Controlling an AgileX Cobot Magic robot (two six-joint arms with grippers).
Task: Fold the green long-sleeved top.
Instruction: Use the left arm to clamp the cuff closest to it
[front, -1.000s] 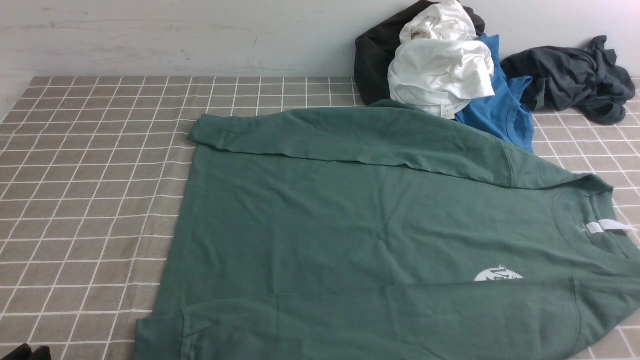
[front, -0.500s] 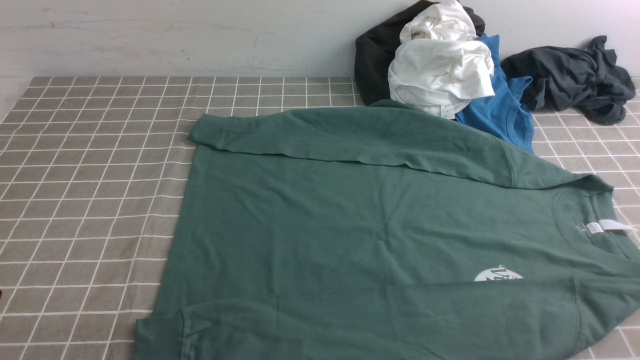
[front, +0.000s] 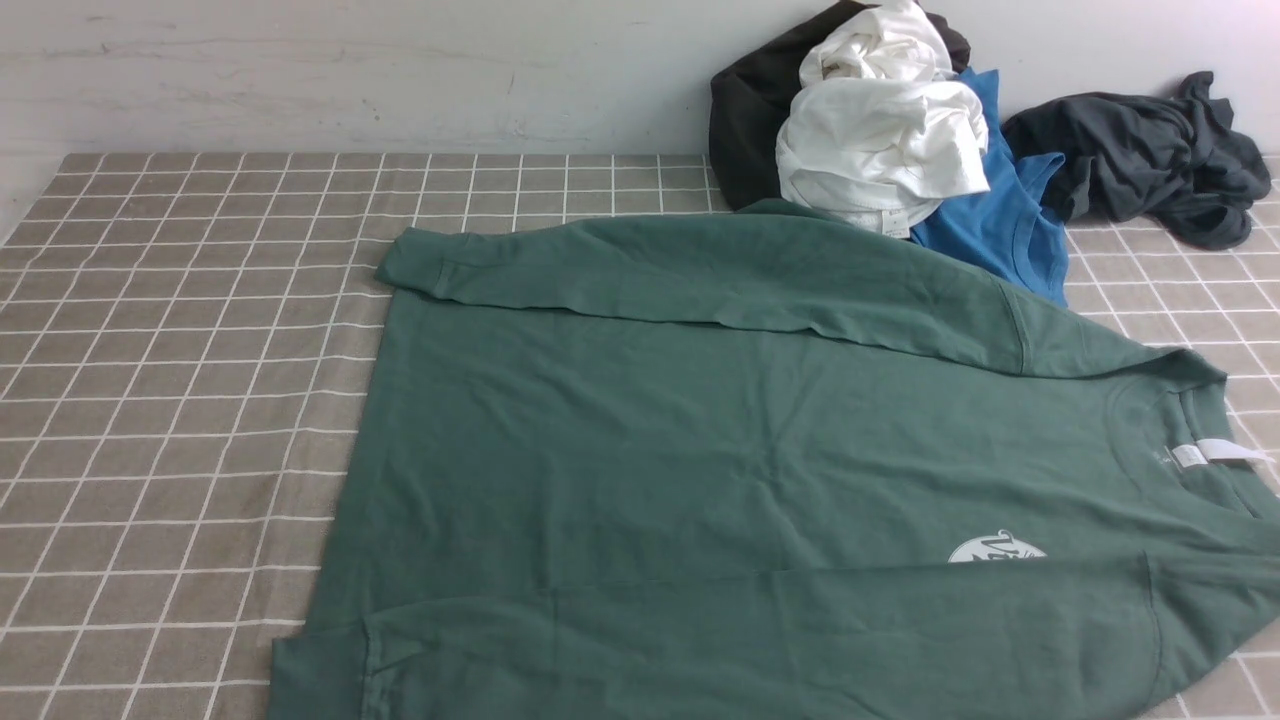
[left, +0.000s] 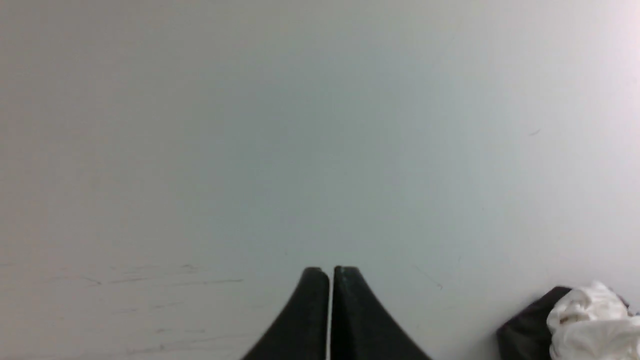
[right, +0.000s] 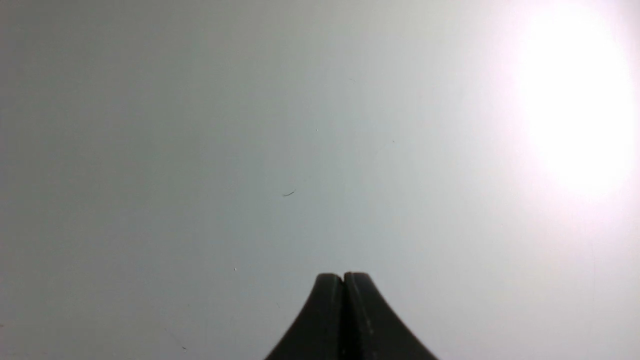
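The green long-sleeved top (front: 700, 450) lies flat on the checked tablecloth (front: 180, 400), neck to the right with its white label (front: 1225, 450) and round chest print (front: 995, 548) showing. Both sleeves are folded in over the body, one along the far edge (front: 700, 270), one along the near edge (front: 750, 640). Neither gripper shows in the front view. My left gripper (left: 331, 272) is shut and empty, raised and facing the white wall. My right gripper (right: 343, 276) is shut and empty, also facing the wall.
A heap at the back right holds a white garment (front: 880, 140), a black one (front: 745, 110), the bright blue shirt (front: 1000, 220) and a dark grey garment (front: 1150, 160). The heap's white and black cloth also shows in the left wrist view (left: 585, 320). A white wall (front: 350, 70) stands behind.
A dark gripper tip seen at the bottom left corner of the front view one second ago has left the frame. The top has not moved.
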